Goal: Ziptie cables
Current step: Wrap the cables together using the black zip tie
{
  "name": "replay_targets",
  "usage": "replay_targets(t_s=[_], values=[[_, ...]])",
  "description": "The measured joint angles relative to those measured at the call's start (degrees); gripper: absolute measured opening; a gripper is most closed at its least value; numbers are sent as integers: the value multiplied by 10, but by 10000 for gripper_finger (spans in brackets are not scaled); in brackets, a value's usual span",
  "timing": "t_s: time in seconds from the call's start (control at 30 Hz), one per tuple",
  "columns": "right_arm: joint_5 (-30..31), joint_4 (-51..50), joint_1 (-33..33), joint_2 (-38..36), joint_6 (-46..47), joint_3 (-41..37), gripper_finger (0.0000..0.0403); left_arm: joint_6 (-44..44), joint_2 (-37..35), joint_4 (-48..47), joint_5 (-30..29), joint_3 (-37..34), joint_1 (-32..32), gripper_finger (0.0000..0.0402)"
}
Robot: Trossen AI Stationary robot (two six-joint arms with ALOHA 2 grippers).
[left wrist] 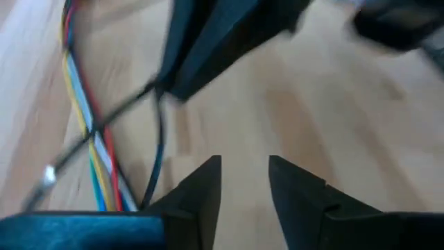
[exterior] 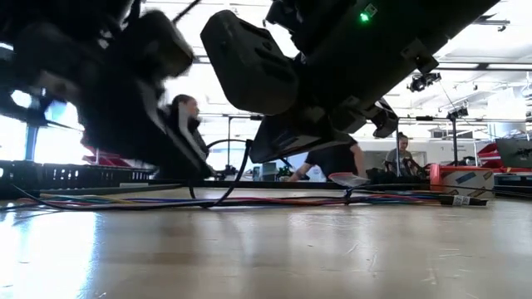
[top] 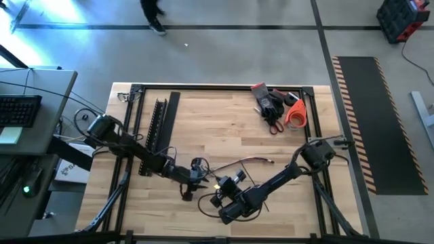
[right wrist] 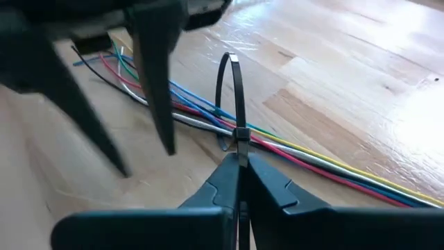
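Observation:
The cables (right wrist: 291, 156), thin coloured wires, lie in a bunch on the wooden table (top: 285, 196) and also show in the low view (exterior: 274, 199). A black zip tie (right wrist: 234, 90) stands in a loop around them. My right gripper (right wrist: 239, 167) is shut on the tie, near the table's middle front (top: 211, 186). My left gripper (left wrist: 244, 182) is open with nothing between its fingers, just left of the tie (top: 195, 177). Its two fingers (right wrist: 156, 90) hang over the cables. My right gripper pinches the zip tie's tail just behind the tie's head (right wrist: 241, 147) between its two fingertips. The fingers slant down from the table's near right. The loop stands upright above the fingers and encircles the cables, which stay lying on the table.
A black slotted rail (top: 159, 122) and a flat black strip (top: 173, 112) lie at the far left. Black gloves (top: 270, 103), scissors and an orange roll (top: 296, 114) sit at the far right. People show in the room beyond (exterior: 403, 154).

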Motion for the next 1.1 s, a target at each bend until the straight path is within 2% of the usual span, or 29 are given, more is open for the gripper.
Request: replay_targets(t_s=[0.07,0.3,0.43,0.8,0.9,1.1], values=[[3,1,0,0,-2,0,1,34,-19,7,5,0,-5,114],[31,18,7,0,-51,0,1,198,-46,65,-39,0,-5,119],[57,39,14,0,-93,0,0,279,-41,62,-16,0,21,119],[57,73,14,0,-148,0,0,258,-40,56,111,0,92,119],[57,76,14,0,-156,0,0,236,-40,55,128,0,102,116],[57,76,14,0,-155,0,0,233,-40,54,147,0,109,75]])
